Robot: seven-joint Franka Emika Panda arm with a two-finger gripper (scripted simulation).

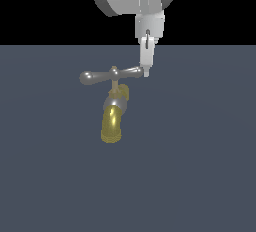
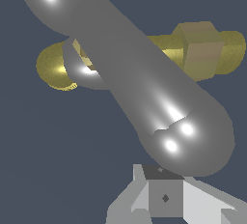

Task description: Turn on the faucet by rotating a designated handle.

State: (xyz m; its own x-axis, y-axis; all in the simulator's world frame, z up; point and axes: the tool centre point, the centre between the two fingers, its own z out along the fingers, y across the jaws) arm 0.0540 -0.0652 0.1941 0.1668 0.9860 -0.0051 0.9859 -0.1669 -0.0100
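**Handle end against gripper, faucet mid-surface**

Closest to the wrist camera: bulbous grey end of the handle (image 2: 188, 141), filling much of that view, glossy, with bright highlights. Just beyond it, white and grey gripper (image 2: 164, 196) parts, touching or nearly touching that rounded end. Spacing of the fingers not readable from either view; seen edge-on in the exterior view, so cannot tell whether wide or narrow.

Seen from outside: gripper (image 1: 146, 72) hanging straight down from the white arm body, tip level with the handle (image 1: 111, 75) at the end toward the exterior view's right. Contact or a hair's gap there; cannot tell which. Crossbar roughly level, slightly tilted, opposite bulb reaching toward the exterior view's left, well apart from the gripper.

Below the crossbar, on a short stem: faucet (image 1: 115, 111), grey collar, then curved translucent yellow-gold spout bending down toward the viewer. In the wrist view, faucet (image 2: 202, 49) body lying behind the handle, gold, with a blocky hexagonal section.

Standing on a flat dark blue-grey surface (image 1: 200, 176). Open room on every side of the faucet; surface's far edge a straight line against black background, behind the arm.
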